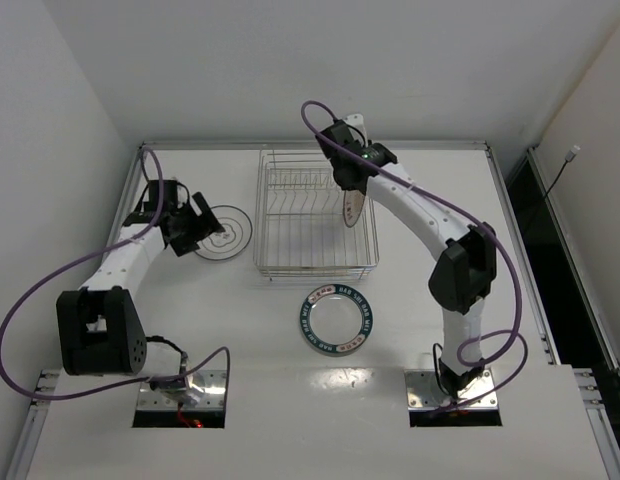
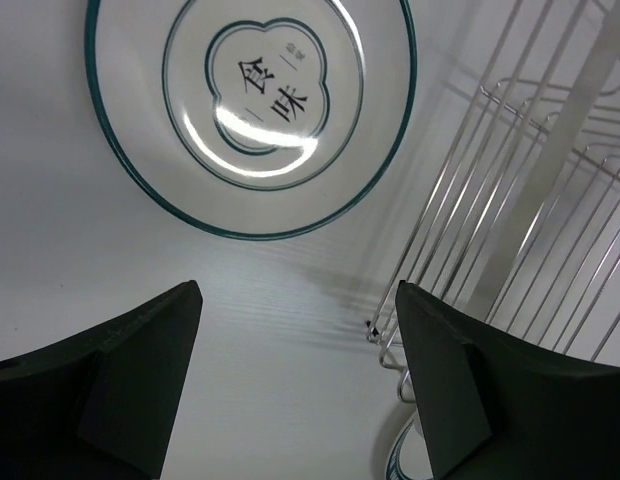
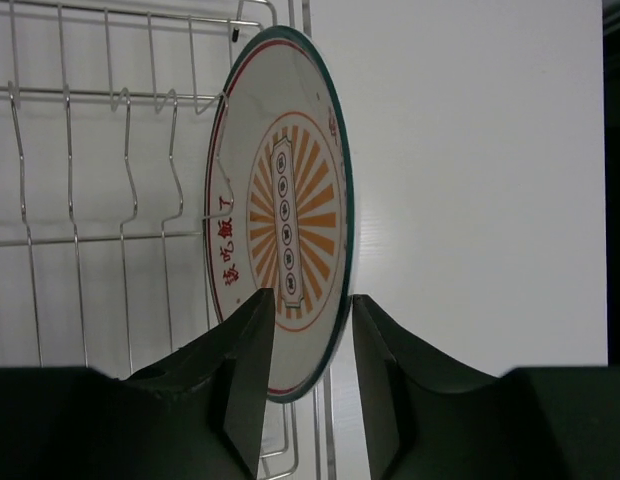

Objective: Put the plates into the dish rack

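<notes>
Left jaws (image 2: 297, 300): wide apart, nothing between them; the bare surface (image 2: 110, 240) shows in the gap.
Left jaws, position: above the surface, just short of the ringed plate (image 2: 250, 110), with the rack (image 2: 510, 200) wires off to their right.
Right jaws (image 3: 312, 300): a little apart, one finger on each side of the orange plate (image 3: 290, 190) at its upper edge.
Right jaws, grip: cannot tell whether the pads press on the plate or merely flank it.
Orange plate: standing on edge inside the rack, nearly upright, patterned face toward the prongs, which rise on that side of it.
Orange plate, slot: toward the rack's right side, close to the right wall. The exact gap between prongs cannot be made out.
Ringed plate: flat on the surface, left of the rack and close to its left wall, outside it. White, thin dark rings, a lobed outline with two characters at centre.
Teal plate (image 1: 336, 319): flat on the surface, near the rack's front edge, outside it and clear of both arms. Lettering runs round its dark rim.
Rack: silver wire basket at mid-surface toward the far side. The orange plate is the only plate in it.
Arms: left reaches in from the near left; right reaches over the rack's right half from the near right.
</notes>
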Controlling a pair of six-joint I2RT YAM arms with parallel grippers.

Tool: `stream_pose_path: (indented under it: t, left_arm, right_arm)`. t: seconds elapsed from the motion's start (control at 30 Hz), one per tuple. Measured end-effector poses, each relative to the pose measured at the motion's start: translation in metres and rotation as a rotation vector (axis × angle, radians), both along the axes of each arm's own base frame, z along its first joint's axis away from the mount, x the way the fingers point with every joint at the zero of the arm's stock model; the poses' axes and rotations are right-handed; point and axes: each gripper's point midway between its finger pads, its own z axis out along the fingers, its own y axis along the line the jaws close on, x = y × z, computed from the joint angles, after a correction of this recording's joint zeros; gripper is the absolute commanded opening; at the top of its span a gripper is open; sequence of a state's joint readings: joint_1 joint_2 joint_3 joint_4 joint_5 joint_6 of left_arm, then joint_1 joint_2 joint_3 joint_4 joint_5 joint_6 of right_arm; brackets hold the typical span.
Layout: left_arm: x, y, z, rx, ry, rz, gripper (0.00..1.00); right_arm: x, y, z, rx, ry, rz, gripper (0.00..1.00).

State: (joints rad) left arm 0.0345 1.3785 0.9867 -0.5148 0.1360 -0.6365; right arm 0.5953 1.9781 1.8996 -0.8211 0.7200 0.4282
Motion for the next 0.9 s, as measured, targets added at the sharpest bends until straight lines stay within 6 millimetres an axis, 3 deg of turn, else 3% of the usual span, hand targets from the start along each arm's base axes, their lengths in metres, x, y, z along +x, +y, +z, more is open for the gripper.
stream_pose_path:
  t: [0.07, 0.2, 0.37, 0.5, 0.6, 0.73, 0.9]
  left_arm:
    - [0.004, 0.007, -0.004, -0.021, 0.006, 0.02, 0.76]
    - [0.011, 0.02, -0.018, -0.077, 0.022, 0.065, 0.78]
    - [0.017, 0.031, -0.04, -0.152, 0.058, 0.108, 0.78]
    - [0.024, 0.035, -0.058, -0.212, 0.079, 0.114, 0.78]
    - [0.027, 0.036, -0.078, -0.251, 0.111, 0.125, 0.76]
    - [0.024, 0.036, -0.092, -0.296, 0.131, 0.139, 0.75]
    - [0.027, 0.037, -0.091, -0.312, 0.118, 0.153, 0.74]
  right_arm:
    - [-0.001, -0.002, 0.001, 0.003, 0.011, 0.006, 0.41]
    - [-0.004, -0.012, 0.016, 0.013, -0.002, 0.002, 0.43]
    - [-0.02, -0.026, 0.069, 0.058, -0.093, 0.002, 0.43]
    - [-0.06, -0.045, 0.112, 0.137, -0.178, 0.033, 0.46]
    - [-0.1, -0.061, 0.13, 0.213, -0.223, 0.066, 0.46]
    - [-0.127, -0.071, 0.125, 0.255, -0.223, 0.078, 0.46]
    - [-0.14, -0.075, 0.094, 0.237, -0.144, 0.08, 0.46]
